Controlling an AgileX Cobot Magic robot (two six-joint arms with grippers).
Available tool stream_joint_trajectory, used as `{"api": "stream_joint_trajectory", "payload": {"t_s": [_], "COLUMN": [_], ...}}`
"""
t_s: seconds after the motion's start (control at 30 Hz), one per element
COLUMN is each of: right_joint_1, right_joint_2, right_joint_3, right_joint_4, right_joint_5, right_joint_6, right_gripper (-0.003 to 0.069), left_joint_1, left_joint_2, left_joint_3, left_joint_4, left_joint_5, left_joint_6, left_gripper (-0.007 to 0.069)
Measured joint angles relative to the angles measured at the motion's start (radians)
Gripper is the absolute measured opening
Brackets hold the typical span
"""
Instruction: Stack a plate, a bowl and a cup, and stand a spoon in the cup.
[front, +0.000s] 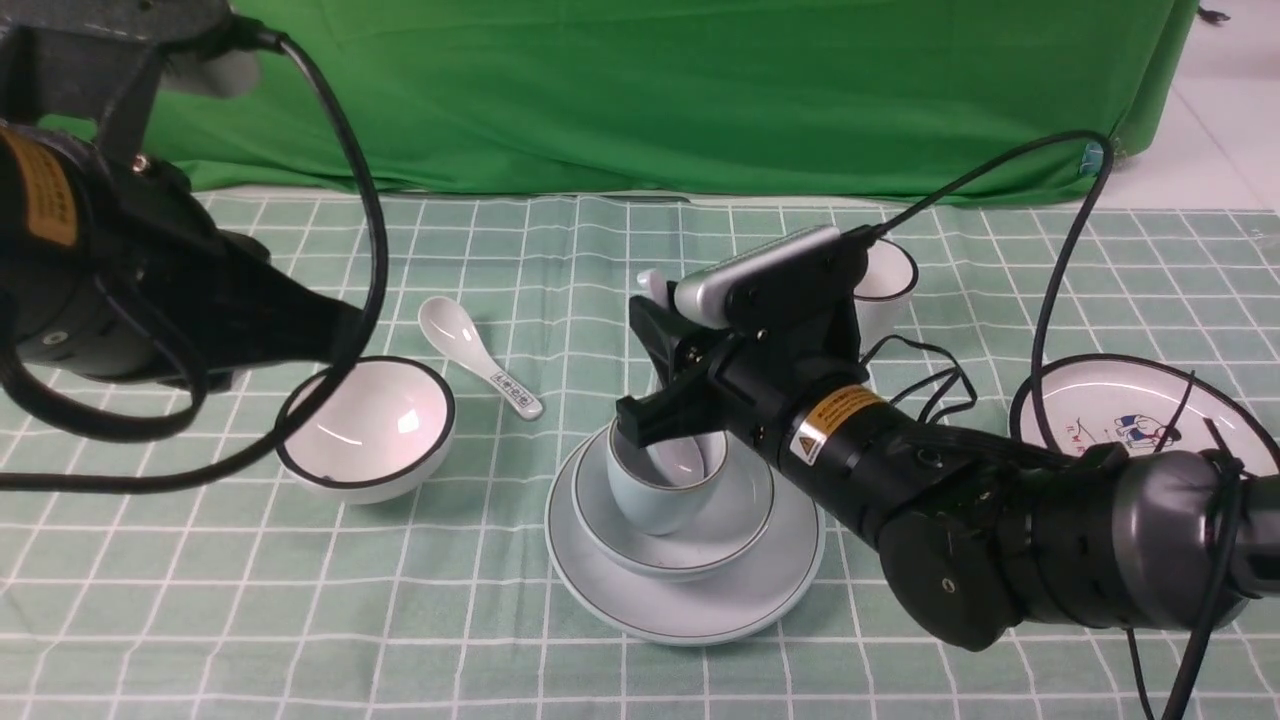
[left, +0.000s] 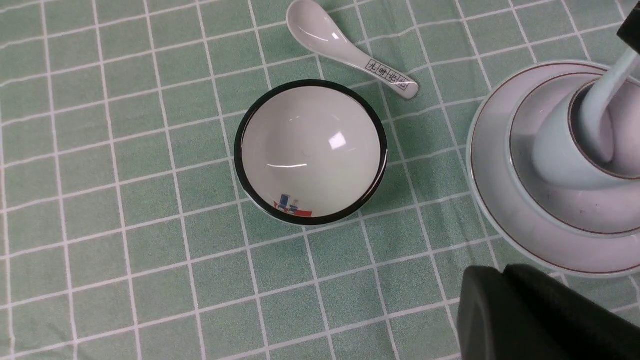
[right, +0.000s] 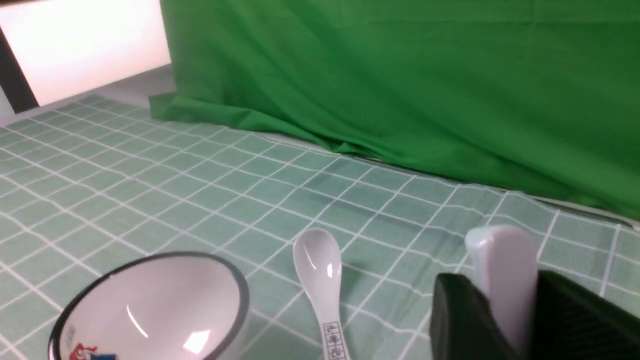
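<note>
Glossy white ceramic marks your soup spoon (front: 678, 460), standing at a tilt with its bowl end inside the small pale blue cup (front: 655, 505) and its handle rising between the 2 fingers of the right gripper (front: 645, 365). You see those fingers apart, open around the handle; you cannot tell whether either one touches it. The cup rests upright in the wide blue-grey bowl (front: 735, 520), and that bowl sits on the blue-grey plate (front: 690, 615), so you have 3 pieces stacked beneath the spoon.

To the left of your stack, the patterned spoon (front: 462, 340) lies flat on the checked cloth (front: 200, 600), near the deeper black-rimmed bowl (front: 365, 430). Your left gripper (left: 492, 285) has its fingers closed, with nothing between them.

Behind the right arm (front: 820, 400), you can see part of the black-rimmed cup (front: 886, 280). Farther right, you find the cartoon plate (front: 1110, 395), partly hidden by the arm and its cables. A green curtain (front: 600, 90) hangs behind all of it.
</note>
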Motion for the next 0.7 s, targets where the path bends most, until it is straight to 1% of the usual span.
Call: {"api": "stream_joint_trajectory", "payload": {"t_s": [0.1,0.17,0.27,0.33,0.37,0.4,0.47,0.53,0.57,0.6,0.63,0.7], "right_joint_1": [0.0,0.0,0.0,-0.004,-0.015,-0.017,-0.094,-0.183,-0.2,-0.242,-0.301,-0.374], "right_joint_2": [-0.006,-0.042,-0.138,-0.258,-0.357,-0.375,-0.625,-0.838,-0.856,-0.942,-1.08,-1.252], "right_joint_3": [0.0,0.0,0.0,0.0,0.0,0.0,0.0,0.0,0.002,0.006,0.03,0.083], "right_joint_4": [0.0,0.0,0.001,0.001,0.001,0.001,-0.007,-0.034,-0.037,-0.06,-0.102,-0.16], "right_joint_5": [0.033,0.151,0.393,0.627,0.776,0.8,1.066,1.211,1.22,1.254,1.279,1.29], "right_joint_6": [-0.001,-0.002,-0.032,-0.079,-0.099,-0.106,-0.13,-0.128,-0.125,-0.109,-0.063,0.01], "right_gripper": [0.0311,0.0321,0.0324,0.0316,0.0293,0.0287,0.0175,0.007,0.0064,0.0045,0.003,0.0026], "left_joint_1": [0.0,0.0,0.0,0.0,0.0,0.0,0.0,0.0,0.0,0.0,0.0,0.0], "left_joint_2": [0.0,0.0,0.0,0.0,0.0,0.0,0.0,0.0,0.0,0.0,0.0,0.0], "left_joint_3": [0.0,0.0,0.0,0.0,0.0,0.0,0.0,0.0,0.0,0.0,0.0,0.0], "left_joint_4": [0.0,0.0,0.0,0.0,0.0,0.0,0.0,0.0,0.0,0.0,0.0,-0.005], "left_joint_5": [0.0,0.0,0.0,0.0,0.0,0.0,-0.002,-0.012,-0.013,-0.017,-0.02,-0.037], "left_joint_6": [0.0,0.0,0.0,0.0,0.0,0.0,0.001,0.001,0.001,0.001,0.001,-0.003], "left_gripper": [0.001,0.001,0.001,0.001,0.001,0.001,0.001,0.001,0.001,0.001,0.001,0.001]}}
